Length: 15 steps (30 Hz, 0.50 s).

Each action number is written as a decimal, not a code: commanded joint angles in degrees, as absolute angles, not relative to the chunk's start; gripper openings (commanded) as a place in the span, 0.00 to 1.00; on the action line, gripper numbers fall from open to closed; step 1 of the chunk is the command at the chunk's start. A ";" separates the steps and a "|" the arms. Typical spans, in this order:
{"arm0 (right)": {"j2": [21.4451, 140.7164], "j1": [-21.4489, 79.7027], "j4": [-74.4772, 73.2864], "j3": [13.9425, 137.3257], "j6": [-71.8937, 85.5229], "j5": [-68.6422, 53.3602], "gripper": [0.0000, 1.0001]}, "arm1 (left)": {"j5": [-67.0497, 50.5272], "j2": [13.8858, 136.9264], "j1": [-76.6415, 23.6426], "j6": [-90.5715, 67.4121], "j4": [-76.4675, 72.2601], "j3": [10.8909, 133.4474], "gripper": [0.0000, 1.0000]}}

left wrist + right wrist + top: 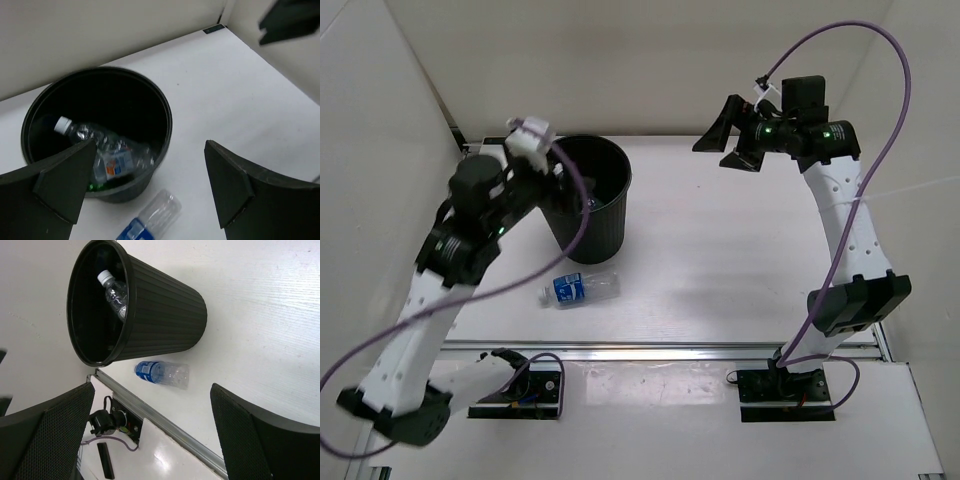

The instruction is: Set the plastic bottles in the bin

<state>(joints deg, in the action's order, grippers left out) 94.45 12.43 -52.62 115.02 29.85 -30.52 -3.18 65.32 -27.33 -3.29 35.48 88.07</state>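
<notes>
The black bin [605, 215] stands at the back left of the table. In the left wrist view the bin [160, 107] holds a clear bottle with a white cap [75, 131], a labelled clear bottle [116, 164] and a glimpse of green [92, 186]. One clear bottle with a blue label [578, 288] lies on its side on the table just in front of the bin; it also shows in the left wrist view [156, 214] and the right wrist view [162, 374]. My left gripper [548, 185] is open and empty above the bin's near-left rim. My right gripper [727, 142] is open and empty, high at the back right.
White walls close the table at the back and on both sides. A metal rail [660, 350] runs along the table's near edge, with the arm bases in front of it. The right arm's purple cable [840, 40] loops high.
</notes>
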 commanded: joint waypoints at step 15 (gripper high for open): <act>97.82 11.69 -51.94 116.28 30.06 -33.31 1.00 | -6.16 59.85 -34.53 8.87 37.09 56.96 1.00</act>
<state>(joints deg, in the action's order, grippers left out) 98.41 11.99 -52.60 115.00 30.04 -31.79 -8.67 59.29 -33.17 6.24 36.34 58.13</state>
